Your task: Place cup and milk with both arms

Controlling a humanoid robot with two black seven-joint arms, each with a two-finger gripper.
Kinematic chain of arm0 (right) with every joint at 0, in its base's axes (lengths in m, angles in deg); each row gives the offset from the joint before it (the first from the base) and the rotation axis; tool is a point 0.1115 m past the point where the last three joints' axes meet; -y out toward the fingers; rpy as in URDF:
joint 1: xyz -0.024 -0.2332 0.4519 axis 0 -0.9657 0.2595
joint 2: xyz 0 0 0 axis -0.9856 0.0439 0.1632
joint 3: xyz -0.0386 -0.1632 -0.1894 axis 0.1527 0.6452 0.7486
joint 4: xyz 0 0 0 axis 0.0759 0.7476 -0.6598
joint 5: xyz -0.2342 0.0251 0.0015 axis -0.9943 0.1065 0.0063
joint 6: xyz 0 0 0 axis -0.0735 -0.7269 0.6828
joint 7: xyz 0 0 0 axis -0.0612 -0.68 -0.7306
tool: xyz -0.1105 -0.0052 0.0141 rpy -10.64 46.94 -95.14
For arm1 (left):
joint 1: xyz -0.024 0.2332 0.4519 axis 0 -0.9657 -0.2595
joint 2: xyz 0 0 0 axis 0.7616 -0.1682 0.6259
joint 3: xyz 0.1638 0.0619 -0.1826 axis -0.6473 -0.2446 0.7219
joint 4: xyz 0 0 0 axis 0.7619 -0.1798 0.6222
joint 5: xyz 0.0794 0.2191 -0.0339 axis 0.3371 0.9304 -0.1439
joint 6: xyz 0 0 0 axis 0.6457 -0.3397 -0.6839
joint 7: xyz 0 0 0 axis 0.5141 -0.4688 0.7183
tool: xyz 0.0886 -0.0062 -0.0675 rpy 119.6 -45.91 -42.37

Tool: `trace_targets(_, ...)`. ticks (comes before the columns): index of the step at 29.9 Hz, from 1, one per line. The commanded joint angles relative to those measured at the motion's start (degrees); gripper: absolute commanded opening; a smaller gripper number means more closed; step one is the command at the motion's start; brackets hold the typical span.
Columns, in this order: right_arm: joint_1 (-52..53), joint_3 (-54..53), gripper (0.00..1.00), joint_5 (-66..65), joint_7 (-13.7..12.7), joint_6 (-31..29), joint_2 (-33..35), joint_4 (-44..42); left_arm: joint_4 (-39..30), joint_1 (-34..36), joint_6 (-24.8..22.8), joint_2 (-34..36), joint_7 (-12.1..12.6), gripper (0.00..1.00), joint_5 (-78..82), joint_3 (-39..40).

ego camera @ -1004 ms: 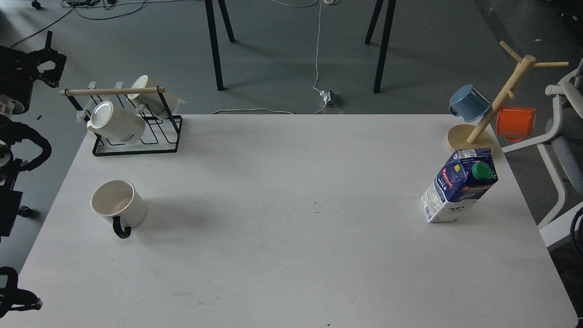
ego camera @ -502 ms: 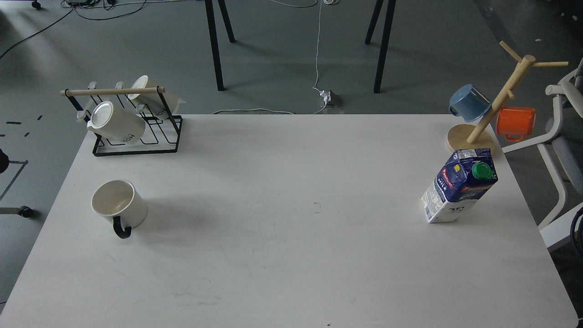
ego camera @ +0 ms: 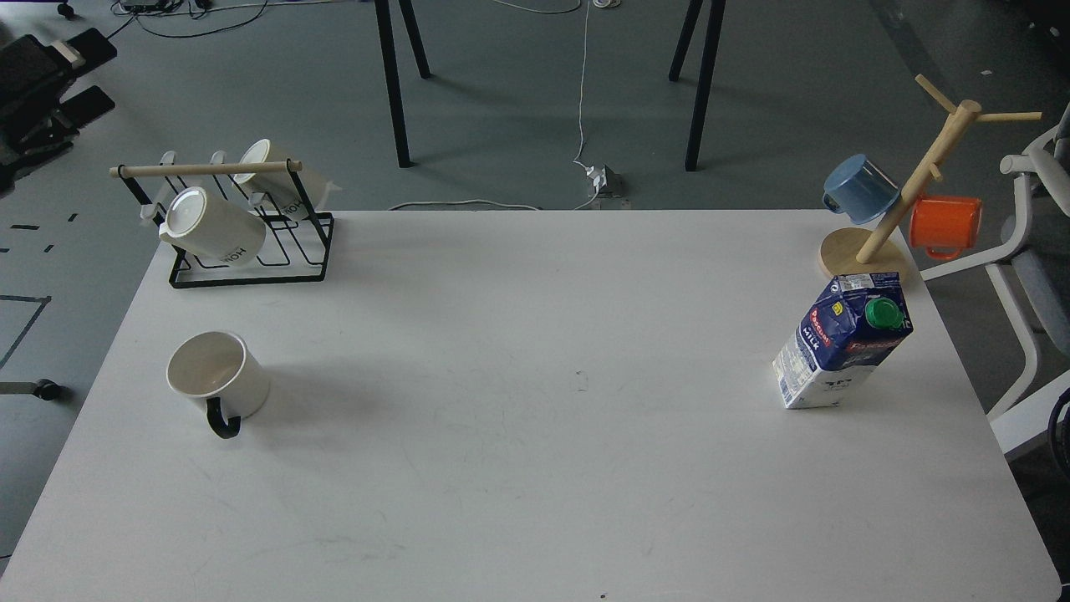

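Observation:
The cup (ego camera: 219, 374), a white mug with a black handle, stands upright on the left side of the white table (ego camera: 535, 468), handle toward me. The milk (ego camera: 843, 339), a dark blue and white carton with a green cap, stands on the right side. My left gripper (ego camera: 105, 72) shows at the far top-left over the floor, well away from the cup. Its two dark fingers (ego camera: 87, 101) point right with a gap between them and hold nothing. My right gripper is out of view.
A black wire rack (ego camera: 251, 251) with two cream mugs (ego camera: 213, 227) stands at the table's back left. A wooden mug tree (ego camera: 911, 184) with a blue mug (ego camera: 861, 189) and an orange mug (ego camera: 946, 226) stands at the back right, just behind the milk.
My left arm left the left edge of the view, and its gripper now shows at the top-left corner. The cup and the milk have not moved.

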Motion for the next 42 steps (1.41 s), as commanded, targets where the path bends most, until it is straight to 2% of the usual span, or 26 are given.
trace_targets(1,-0.38,-0.17,1.00,0.00,0.08,0.00,0.15,-0.13,-0.80,2.80,0.01,4.69,0.04,1.00,14.25,-9.06)
trace_targets(4,-0.81,-0.08,1.00,0.00,0.17,0.00,0.06,-0.13,0.78,3.69,0.01,4.96,0.04,1.00,26.35,-14.69)
trace_targets(10,-1.08,0.10,1.00,0.00,0.25,0.00,-0.12,-0.05,2.10,3.69,2.00,4.52,0.04,1.00,26.35,-22.52)
trace_targets(13,-1.52,0.01,1.00,0.00,0.25,0.00,-0.38,-0.05,2.10,3.69,1.99,3.73,0.04,1.00,26.35,-22.53)
trace_targets(18,-1.87,-0.08,1.00,0.00,0.25,0.00,-0.29,-0.05,3.33,5.89,1.38,-1.89,0.04,1.00,26.35,-22.97)
trace_targets(23,-2.22,-0.17,1.00,0.00,0.25,0.00,0.06,-0.22,8.07,5.98,0.01,-6.81,0.04,1.00,26.35,-22.97)
trace_targets(33,-3.10,-0.17,1.00,0.00,0.25,0.00,-0.03,-0.48,14.40,5.89,1.20,-10.33,0.04,0.99,26.35,-23.06)
trace_targets(42,-3.72,-0.34,1.00,0.09,0.25,0.00,-0.03,-0.48,16.77,5.45,2.43,-14.11,0.04,0.98,26.35,-23.14)
